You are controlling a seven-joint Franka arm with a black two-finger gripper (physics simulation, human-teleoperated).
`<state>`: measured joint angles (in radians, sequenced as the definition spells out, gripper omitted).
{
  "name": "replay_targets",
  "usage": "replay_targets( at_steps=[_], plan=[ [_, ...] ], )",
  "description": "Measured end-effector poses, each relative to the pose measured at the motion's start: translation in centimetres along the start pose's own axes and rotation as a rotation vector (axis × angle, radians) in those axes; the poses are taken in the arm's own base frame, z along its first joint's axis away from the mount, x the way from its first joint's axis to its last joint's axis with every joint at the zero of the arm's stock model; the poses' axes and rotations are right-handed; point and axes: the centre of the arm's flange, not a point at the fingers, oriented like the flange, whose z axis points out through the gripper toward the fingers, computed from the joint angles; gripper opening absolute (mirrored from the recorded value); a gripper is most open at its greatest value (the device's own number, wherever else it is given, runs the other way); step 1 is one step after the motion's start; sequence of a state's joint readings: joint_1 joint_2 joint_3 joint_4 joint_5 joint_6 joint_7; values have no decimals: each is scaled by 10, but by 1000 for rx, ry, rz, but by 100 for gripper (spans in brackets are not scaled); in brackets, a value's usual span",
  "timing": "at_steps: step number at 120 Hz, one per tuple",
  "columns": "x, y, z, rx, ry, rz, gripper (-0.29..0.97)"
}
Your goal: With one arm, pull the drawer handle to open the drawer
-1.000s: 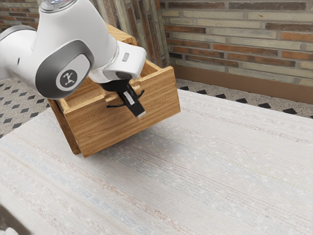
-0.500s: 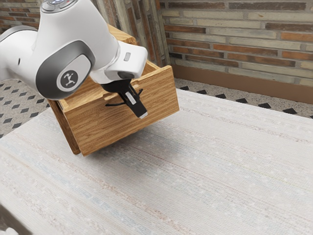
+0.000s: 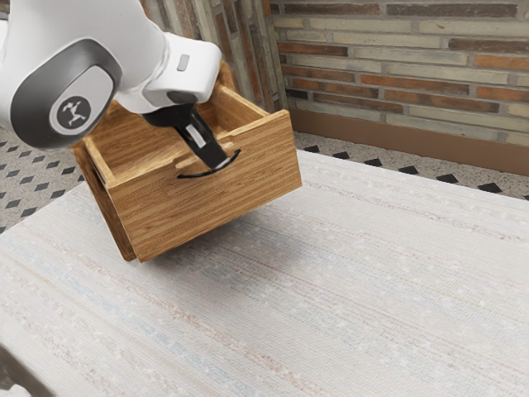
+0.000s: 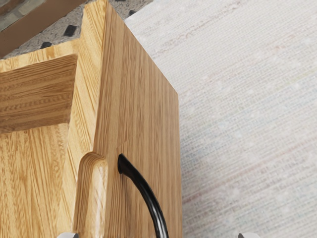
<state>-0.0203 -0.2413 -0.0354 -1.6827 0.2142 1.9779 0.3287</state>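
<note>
Your gripper [image 3: 213,154] is hanging wide open, its fingers straddling the drawer's [image 3: 207,198] front board and black handle [image 4: 146,196]. The drawer is standing pulled out, near the table's [image 3: 372,273] far corner at the exterior view's left.

The fingers [image 3: 201,139] are black. The handle [image 3: 208,172] at their tips is black. The drawer [image 3: 207,203] around the fingers is honey-brown wood with darker grain lines. The arm [image 3: 74,50] above the fingers is white with grey joint covers. The surface [image 3: 372,281] below the fingers is an off-white weave with faint grey and beige streaks. The wall [image 3: 413,58] beyond the fingers has brown, tan and grey bricks. The floor [image 3: 33,178] is pale speckled tile with black diamonds.
</note>
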Motion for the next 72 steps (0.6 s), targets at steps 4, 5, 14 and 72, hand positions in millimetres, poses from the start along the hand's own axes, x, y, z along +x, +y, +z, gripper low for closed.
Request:
replay_targets(
  at_steps=[4,5,14,72],
  plan=[
    [-1,-9,-16,-15,5,-77,47],
    [-2,-10,-20,-20,3,-99,48],
    [-6,-17,-52,-109,-22,-361,54],
    [-62,4,-24,12,-538,-1329,66]
  ],
)
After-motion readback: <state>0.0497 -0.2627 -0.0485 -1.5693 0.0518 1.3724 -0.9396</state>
